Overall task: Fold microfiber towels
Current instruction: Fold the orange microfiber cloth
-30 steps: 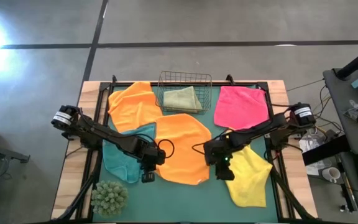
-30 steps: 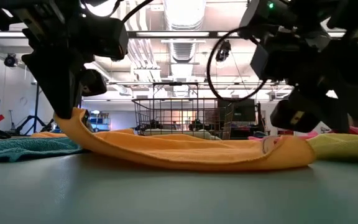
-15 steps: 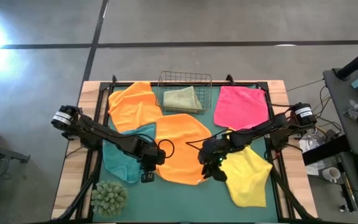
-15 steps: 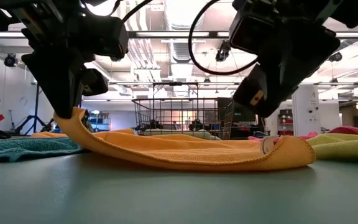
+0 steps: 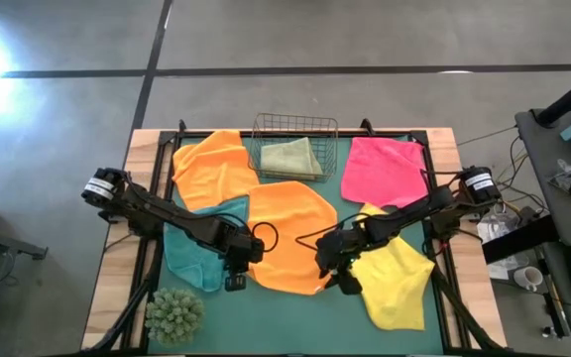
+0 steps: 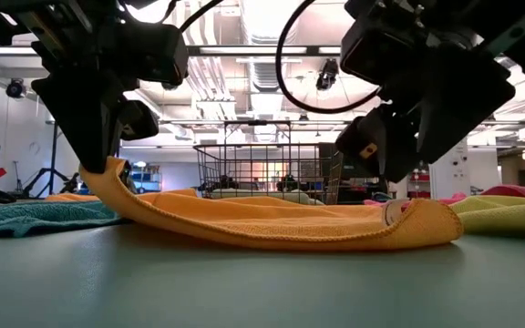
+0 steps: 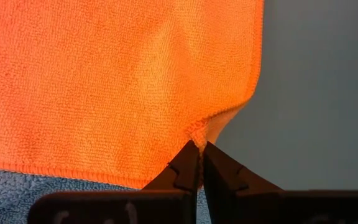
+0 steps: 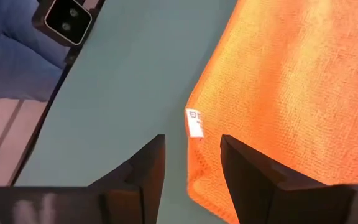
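Note:
The middle orange towel point(image 5: 290, 233) lies spread on the green mat, its far part flat. My left gripper point(image 7: 199, 149) is shut on its near left corner, which is raised off the mat point(image 6: 108, 173). My right gripper point(image 8: 191, 138) is open and hovers above the towel's near right corner point(image 6: 422, 219), where a small white label point(image 8: 194, 122) shows. It touches nothing. A second orange towel point(image 5: 211, 164), a pink one point(image 5: 385, 169), a yellow one point(image 5: 397, 283) and a teal one point(image 5: 194, 253) lie flat around the middle towel. My left gripper pinches the orange towel's near left corner point(image 7: 196, 132) between its two fingertips, coming steeply from above. The corner is puckered at the fingertips and lifted a little, and the cloth slopes down from it onto the mat point(image 6: 208, 228).
A wire basket point(image 5: 295, 144) at the far edge holds a folded pale olive towel point(image 5: 290, 157). A green spiky plant ball point(image 5: 174, 312) sits at the near left corner. Bare mat point(image 5: 285, 322) shows along the near edge.
My right gripper has moved toward the table's left, along the orange towel's near right corner, and has turned and tipped up as it went. The towel and my left gripper have kept still.

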Robot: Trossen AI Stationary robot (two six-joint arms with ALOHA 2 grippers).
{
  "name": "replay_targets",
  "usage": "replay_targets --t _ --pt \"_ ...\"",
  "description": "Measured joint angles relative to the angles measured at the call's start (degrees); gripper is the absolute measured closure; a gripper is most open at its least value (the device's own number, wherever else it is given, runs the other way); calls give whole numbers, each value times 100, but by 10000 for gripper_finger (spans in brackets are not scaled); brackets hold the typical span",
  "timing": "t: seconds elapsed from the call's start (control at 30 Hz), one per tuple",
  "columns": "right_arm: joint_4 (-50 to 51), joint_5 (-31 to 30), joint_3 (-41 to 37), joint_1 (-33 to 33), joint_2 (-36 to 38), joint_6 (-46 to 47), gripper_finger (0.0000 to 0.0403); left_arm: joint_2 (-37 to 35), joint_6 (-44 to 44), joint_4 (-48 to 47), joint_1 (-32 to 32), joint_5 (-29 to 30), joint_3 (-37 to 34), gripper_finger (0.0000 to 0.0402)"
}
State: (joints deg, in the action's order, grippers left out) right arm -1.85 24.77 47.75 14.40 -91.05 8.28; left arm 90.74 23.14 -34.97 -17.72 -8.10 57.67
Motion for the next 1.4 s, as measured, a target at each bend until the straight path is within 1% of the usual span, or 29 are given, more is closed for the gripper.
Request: replay_targets --t 0.1,0.33,0.6,0.7,0.93,0.97,1.07,1.2,1.3,1.4 --pt "-15 -65 0 -3 -4 -20 257 0 2 1 0 0 0 401" --pt "-83 -35 7 126 -423 0 257 -2 14 1 0 1 0 401" --pt "-238 -41 9 135 -678 194 261 -2 31 1 0 0 0 401" --pt "-295 -39 9 176 -732 351 284 -2 26 1 0 0 0 401" --pt "-273 -37 9 198 -697 771 381 -2 20 -1 0 2 0 401" --pt "-279 -39 9 200 -689 899 387 -2 15 -1 0 2 0 401" --pt "-271 -43 7 243 -601 1270 391 -49 -7 -4 0 1 0 401" --pt "-287 -106 7 364 -215 1735 392 -199 -30 -9 -12 2 0 401" --pt "-271 -447 7 495 186 2088 392 -452 -163 -14 -26 2 0 401" --pt "-224 -1042 7 654 624 2361 392 -722 -155 -20 -36 2 0 401"
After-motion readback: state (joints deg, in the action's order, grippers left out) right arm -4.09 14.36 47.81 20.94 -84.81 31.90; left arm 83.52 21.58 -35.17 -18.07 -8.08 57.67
